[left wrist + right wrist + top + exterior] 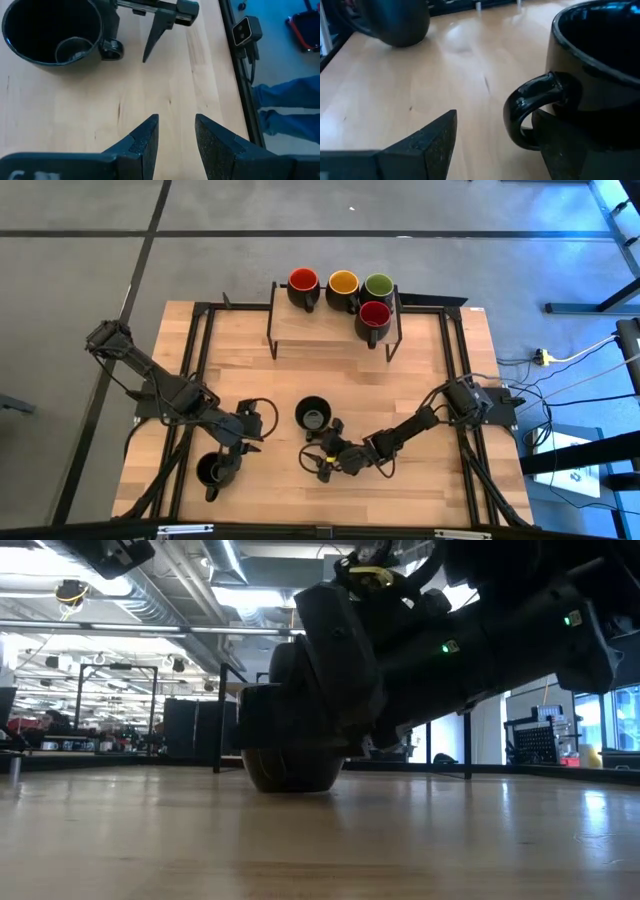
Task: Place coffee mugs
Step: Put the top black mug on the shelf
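Four mugs stand on the raised rack (335, 340): a red one (303, 283), a yellow-orange one (343, 284), a green one (378, 286) and a second red one (374, 315). A black mug (313, 415) (50, 30) stands upright mid-table. My right gripper (322, 458) is open beside it, with the mug's handle (532, 115) between its fingers; whether a finger touches it I cannot tell. Another black mug (212, 470) (395, 22) stands by the left arm. My left gripper (260, 427) (176, 132) is open over bare wood.
A black metal frame (195, 370) runs along the table's sides. The rack takes up the far middle. A small camera (245, 31) sits at the near edge, and a person's legs in jeans (285, 107) show beyond it. Bare wood lies between rack and arms.
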